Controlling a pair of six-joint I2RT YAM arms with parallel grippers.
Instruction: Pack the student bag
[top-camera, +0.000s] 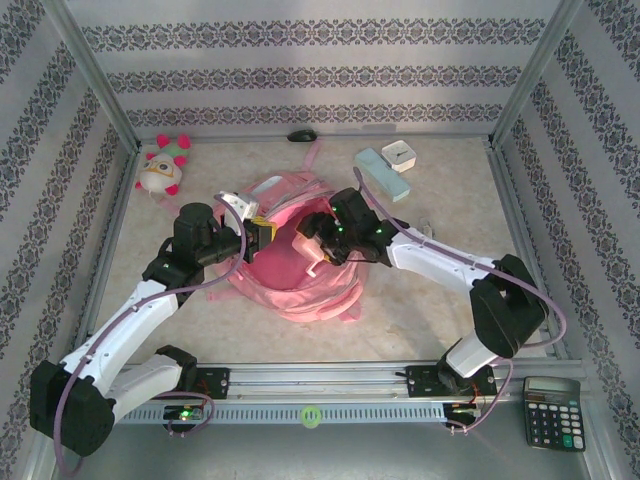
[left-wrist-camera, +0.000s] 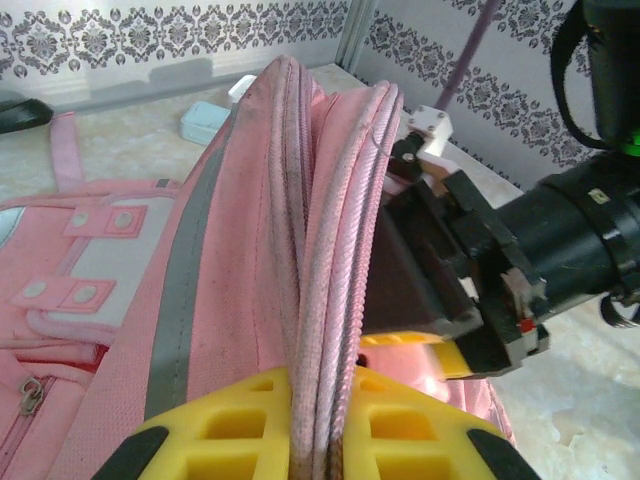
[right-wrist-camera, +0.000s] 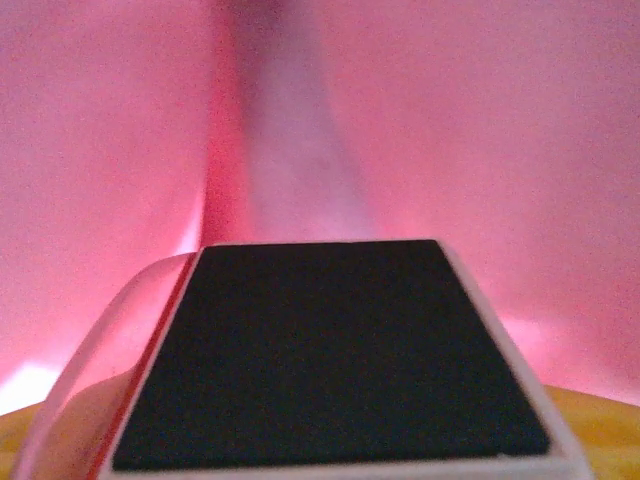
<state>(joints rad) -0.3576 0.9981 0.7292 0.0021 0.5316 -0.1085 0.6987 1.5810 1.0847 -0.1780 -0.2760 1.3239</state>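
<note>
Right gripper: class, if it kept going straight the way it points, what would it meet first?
Most likely the pink inner lining of the student bag, which lies straight ahead of the right gripper; depth is unclear.

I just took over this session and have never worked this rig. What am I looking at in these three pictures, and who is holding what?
Two robot arms are bolted at the near edge of a table, each ending in a two-finger gripper. The overhead picture looks down from behind them; the other two come from cameras on the wrists.

The student bag lies in the middle. The left gripper is shut on the bag's zippered rim, holding the opening up. The right gripper reaches into that opening; its wrist camera looks past a chunky, dark-faced pink item resting between its fingers at the pink lining. Whether that item is gripped or just released I cannot tell.

Also on the table: a plush toy, a pale blue case, a small white box, a dark object at the far edge, and a calculator.
</note>
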